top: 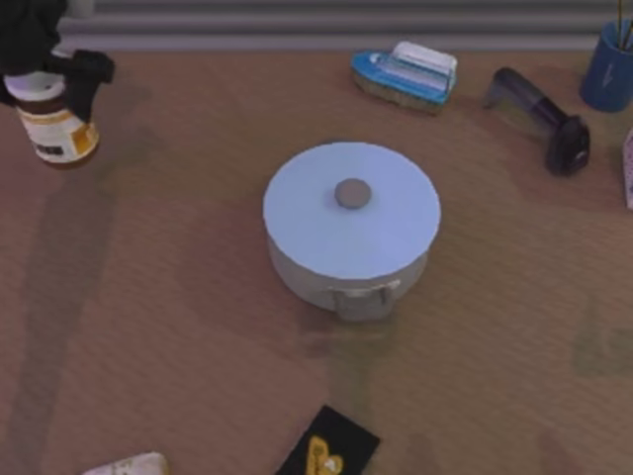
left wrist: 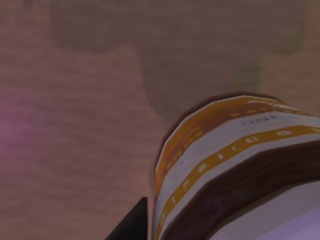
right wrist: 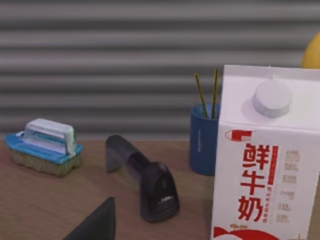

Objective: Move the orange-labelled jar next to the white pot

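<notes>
Left gripper [top: 45,74] at the far left corner of the table, up near the back edge. Jaws closed snug around the white cap end of the orange-labelled jar [top: 54,124], no gap showing. Jar tilted, held off the table, its shadow falling on the brown wood below. Up close in the left wrist view: round jar [left wrist: 235,165], smooth label in white and orange bands, dark brown inside, one black finger [left wrist: 132,225] beside it.

White pot [top: 351,223] in the middle of the table, well apart from the jar. Big and round, with a flat pale lid, a small grey knob [top: 353,193] on top and a stubby handle [top: 364,297] on the near side.

Right gripper not seen in the top view; cannot tell about its jaws.

Behind the pot: a blue and white scrub brush [top: 406,74] with bristles, a dark scanner [top: 544,124], a blue cup [top: 606,67] with thin sticks. Beside them, a boxy milk carton [right wrist: 267,160] with a round white cap.
</notes>
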Available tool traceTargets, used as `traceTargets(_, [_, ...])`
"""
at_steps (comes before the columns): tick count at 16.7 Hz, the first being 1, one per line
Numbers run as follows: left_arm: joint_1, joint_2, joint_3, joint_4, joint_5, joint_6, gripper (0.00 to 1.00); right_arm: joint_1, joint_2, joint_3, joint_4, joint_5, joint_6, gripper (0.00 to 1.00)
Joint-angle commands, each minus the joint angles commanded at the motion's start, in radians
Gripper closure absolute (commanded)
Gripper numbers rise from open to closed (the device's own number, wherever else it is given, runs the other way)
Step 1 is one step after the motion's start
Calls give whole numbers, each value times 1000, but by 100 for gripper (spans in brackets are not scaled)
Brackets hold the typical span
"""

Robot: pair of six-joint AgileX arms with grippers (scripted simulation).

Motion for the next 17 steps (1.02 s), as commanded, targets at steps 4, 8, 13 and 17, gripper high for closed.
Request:
traceTargets(4, [8, -207, -238, 27, 1, 1, 100, 0, 0, 0, 0, 0, 0, 0])
traceTargets(8, [12, -281, -314, 36, 1, 2, 100, 0, 0, 0, 0, 0, 0, 0])
traceTargets(13, [-3, -281, -322, 41, -4, -12, 100, 0, 0, 0, 0, 0, 0, 0])
traceTargets(17, [-86, -310, -427, 109, -39, -153, 100, 0, 0, 0, 0, 0, 0, 0])
